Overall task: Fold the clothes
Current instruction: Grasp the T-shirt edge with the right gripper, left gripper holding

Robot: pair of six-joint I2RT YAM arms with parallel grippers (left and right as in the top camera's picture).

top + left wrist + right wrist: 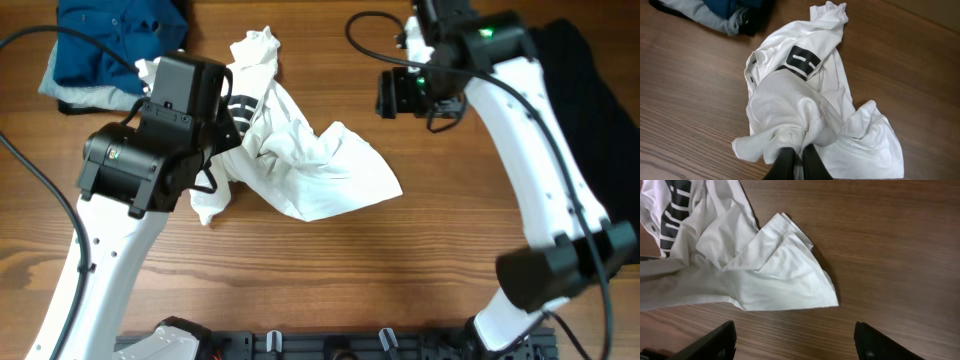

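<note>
A crumpled white T-shirt [310, 165] with a black printed patch lies on the wooden table, left of centre. It also shows in the left wrist view [805, 100] and the right wrist view [765, 275]. My left gripper [797, 152] is shut on a bunched fold at the shirt's near edge; in the overhead view the arm's body hides its jaws. My right gripper [795, 332] is open and empty, above bare table to the right of the shirt, near the back [400, 95].
A pile of blue and grey clothes [110, 45] lies at the back left, also in the left wrist view [720, 12]. A black garment [590, 100] lies along the right edge. Bare wood spans the front and middle right.
</note>
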